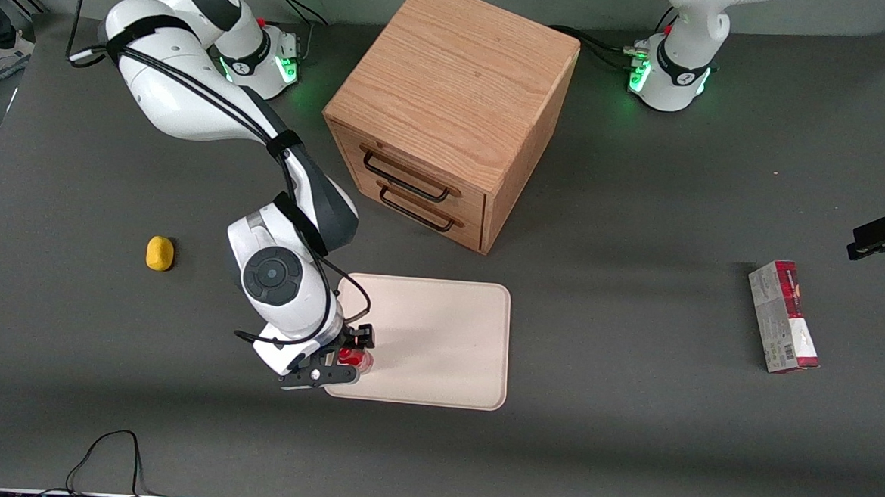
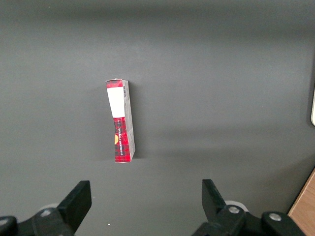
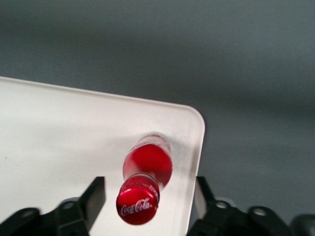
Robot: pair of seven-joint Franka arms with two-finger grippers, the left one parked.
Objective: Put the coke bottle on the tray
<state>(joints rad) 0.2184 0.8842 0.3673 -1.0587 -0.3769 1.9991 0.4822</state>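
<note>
The end effector (image 1: 347, 356) hangs released around the upright coke bottle (image 3: 145, 179), standing near the tray (image 1: 438, 339) corner.

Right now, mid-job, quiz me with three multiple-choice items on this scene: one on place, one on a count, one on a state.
1. Where does the coke bottle stand?
A. On the tray, near a corner
B. On the drawer cabinet
C. Beside the lemon

2. How many drawer handles show on the cabinet's front?
A. One
B. Two
C. Four

3. How is the gripper set about the bottle?
A. Shut on its cap
B. Open, a finger to each side
C. Away over the carton box

Answers:
1 A: the right wrist view shows the bottle upright on the cream tray by its rounded corner.
2 B: two dark handles, one above the other.
3 B: gaps show between both fingers and the bottle.
</note>
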